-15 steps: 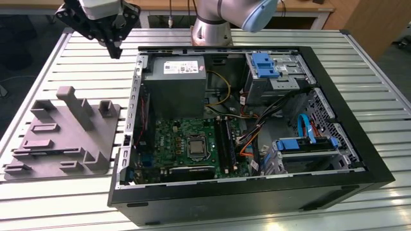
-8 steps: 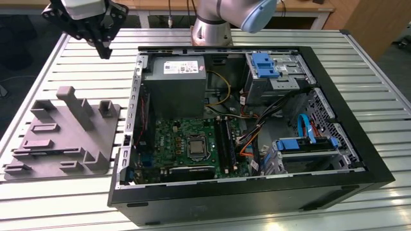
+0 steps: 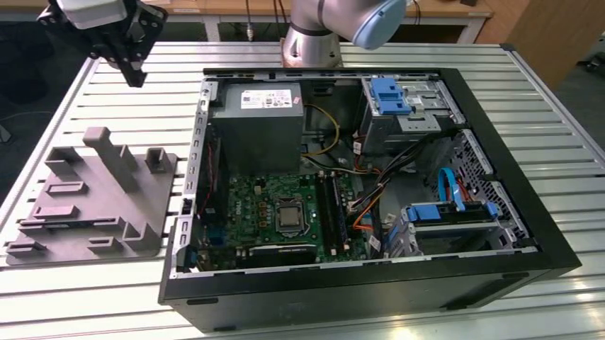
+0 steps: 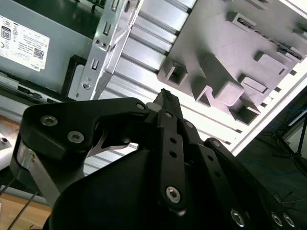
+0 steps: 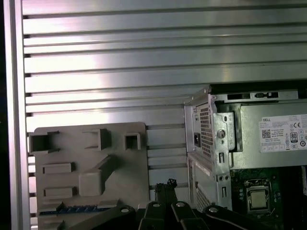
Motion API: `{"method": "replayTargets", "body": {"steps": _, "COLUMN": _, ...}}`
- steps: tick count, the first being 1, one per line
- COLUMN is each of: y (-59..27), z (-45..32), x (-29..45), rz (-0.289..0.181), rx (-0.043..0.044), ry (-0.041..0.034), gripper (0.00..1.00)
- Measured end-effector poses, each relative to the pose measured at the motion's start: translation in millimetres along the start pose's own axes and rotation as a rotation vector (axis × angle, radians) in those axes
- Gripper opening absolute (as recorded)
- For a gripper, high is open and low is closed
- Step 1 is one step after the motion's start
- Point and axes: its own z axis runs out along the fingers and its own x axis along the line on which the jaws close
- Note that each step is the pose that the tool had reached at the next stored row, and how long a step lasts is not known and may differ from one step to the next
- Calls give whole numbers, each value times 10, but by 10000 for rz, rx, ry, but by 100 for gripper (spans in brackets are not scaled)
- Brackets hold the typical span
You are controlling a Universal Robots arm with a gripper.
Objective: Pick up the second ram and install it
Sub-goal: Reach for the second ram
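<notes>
"Hand (image 3: 136,76) in the exterior view: where is it sitting?"

"It is hanging above the far corner of the ribbed aluminium tabletop (image 3: 553,106) at the exterior view's left. It is sitting beyond the grey plastic holder block with upright posts (image 3: 95,202) and apart from the open black computer case (image 3: 378,301). Its dark tips are pointing down."

"And what is the second wrist view showing?"

"The black fingers (image 4: 169,143) are meeting at their tips, clenched, with nothing showing between them. The holder block is lying below them on the tabletop, beside the case's metal frame."

"And the first wrist view?"

"The fingertips are poking in over the tabletop, between the holder block and the case. The second ram (image 5: 72,209), a thin dark strip with bluish marks, seems to be lying on edge in a slot of the holder block, at the end away from its tall posts. The hand is not gripping it."
</notes>
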Motion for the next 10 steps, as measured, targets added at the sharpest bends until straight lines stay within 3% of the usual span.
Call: {"method": "replayTargets", "body": {"steps": 10, "y": -20, "z": -6, "x": 268, "rz": 1, "rx": 1, "ry": 0, "gripper": 10}}
